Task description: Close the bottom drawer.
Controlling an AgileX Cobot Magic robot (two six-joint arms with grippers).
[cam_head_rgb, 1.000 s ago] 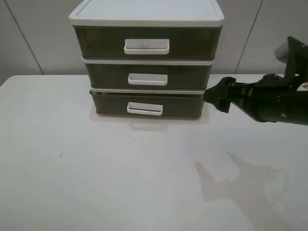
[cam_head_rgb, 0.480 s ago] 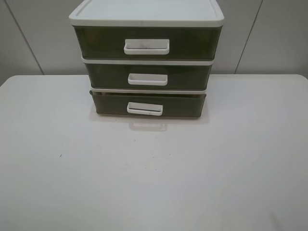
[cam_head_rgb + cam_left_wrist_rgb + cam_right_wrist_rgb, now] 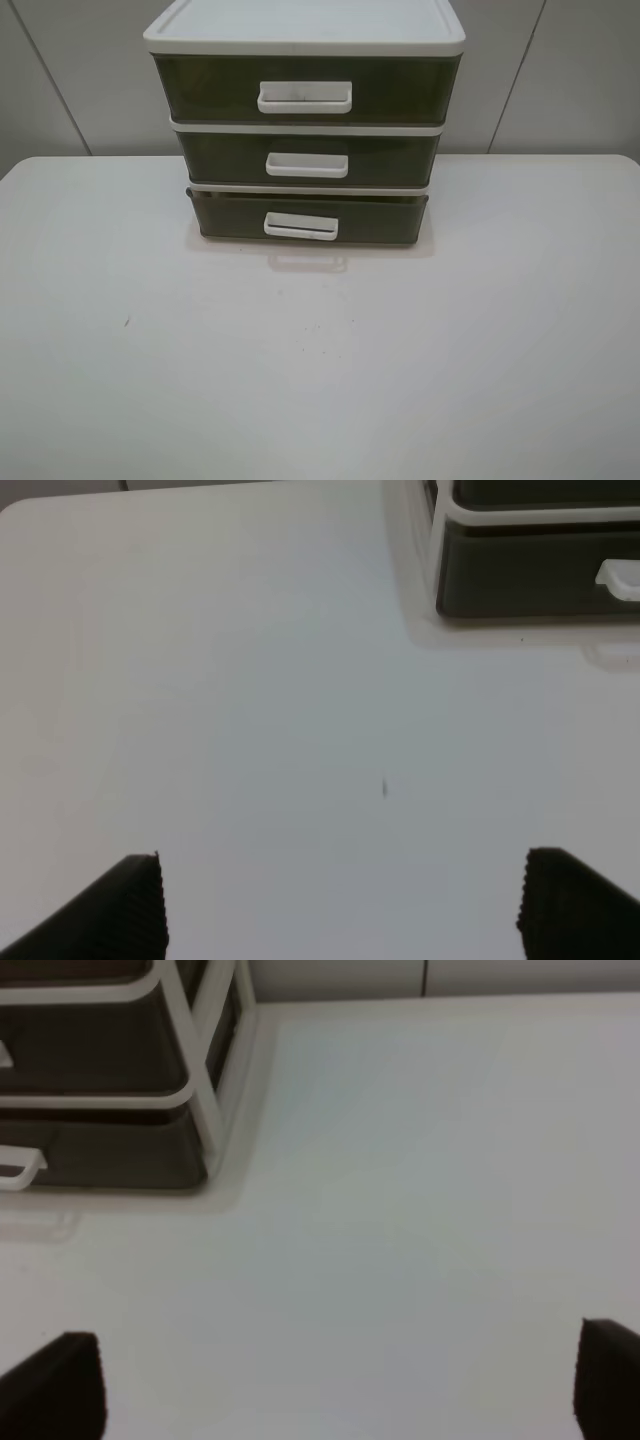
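The bottom drawer (image 3: pixel 230 216), smoky-brown with a small white loop handle (image 3: pixel 301 226), is the lowest tier of the white-framed three-drawer unit (image 3: pixel 305 30) at the back of the table. Its front stands almost flush with the frame, with a thin strip of its top rim showing. Part of it shows in the left wrist view (image 3: pixel 520 575) and the right wrist view (image 3: pixel 100 1150). Neither arm shows in the exterior view. My left gripper (image 3: pixel 350 910) and right gripper (image 3: pixel 330 1380) are open and empty, over bare table well in front of the unit.
The white table (image 3: pixel 320 380) spreads in front of the unit, with a small dark speck (image 3: pixel 126 322) at the left. A pale panelled wall (image 3: pixel 560 70) stands behind the unit. The middle drawer (image 3: pixel 220 158) and top drawer (image 3: pixel 200 88) are shut.
One second ago my right arm reached in from the right, beside the bottom drawer's right end. It has pulled back out of the exterior view. The drawer looks unmoved.
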